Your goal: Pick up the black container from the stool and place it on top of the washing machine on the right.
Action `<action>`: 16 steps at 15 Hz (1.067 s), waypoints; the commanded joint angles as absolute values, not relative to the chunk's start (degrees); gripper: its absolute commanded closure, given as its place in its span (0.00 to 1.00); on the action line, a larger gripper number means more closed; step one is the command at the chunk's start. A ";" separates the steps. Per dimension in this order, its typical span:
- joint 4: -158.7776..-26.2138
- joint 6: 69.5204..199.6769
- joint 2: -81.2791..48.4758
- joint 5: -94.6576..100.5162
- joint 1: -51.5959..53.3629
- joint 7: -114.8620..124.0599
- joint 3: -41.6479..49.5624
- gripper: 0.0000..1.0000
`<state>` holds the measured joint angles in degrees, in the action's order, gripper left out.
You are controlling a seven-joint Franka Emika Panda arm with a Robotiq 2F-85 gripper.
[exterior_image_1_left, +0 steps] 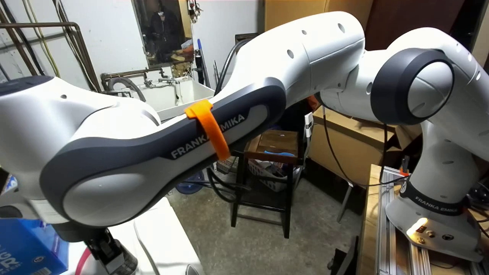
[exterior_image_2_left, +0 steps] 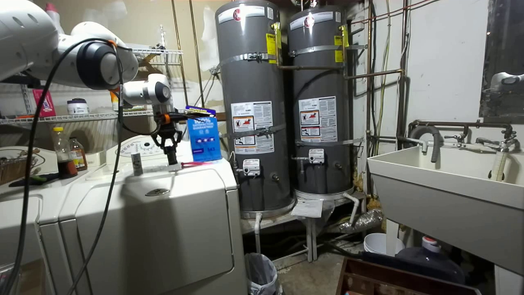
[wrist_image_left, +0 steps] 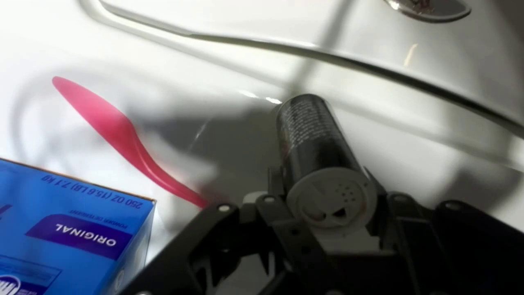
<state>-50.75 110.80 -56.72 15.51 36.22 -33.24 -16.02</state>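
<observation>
The fingers (wrist_image_left: 299, 246) are clenched on the black container (wrist_image_left: 323, 159), one set against each side near its grey perforated cap. By this grip the container is held upright, cap uppermost, presumably so that its base can be set down first and nothing is shaken out through the holes. The container is thus found at the top of the washing machine (exterior_image_2_left: 196, 229), which is placed to the right of a second white appliance (exterior_image_2_left: 10, 221) in an exterior view; whether its base is touching or only just above the surface cannot be told.

Beside the fingers, a pink utensil (wrist_image_left: 118, 130) is laid flat, its narrow end running toward them, and a blue detergent box (wrist_image_left: 73, 229) is stood upright nearby, perhaps stored for laundry. A small cylinder (exterior_image_2_left: 136, 164) is seen upright on the same top, apart from the fingers; care should be taken that it is not knocked.

Farther out, the stool (exterior_image_1_left: 273, 141) is seen with a blue item (exterior_image_1_left: 279, 153) on its seat. The arm's base (exterior_image_1_left: 443, 225) is carried on a wooden desk (exterior_image_1_left: 370, 221), apparently so that both stool and washing machine can be reached. The transfer is judged nearly complete: a gentle settling, a release and a straight upward retreat are called for.
</observation>
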 commanded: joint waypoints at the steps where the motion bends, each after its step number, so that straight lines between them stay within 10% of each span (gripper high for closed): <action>1: -47.26 111.97 -58.64 16.59 38.18 -32.34 -15.07 0.80; 16: -33.41 116.45 -68.94 4.61 38.73 -46.51 -18.19 0.80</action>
<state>-38.71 118.49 -65.17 8.29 39.21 -42.74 -16.54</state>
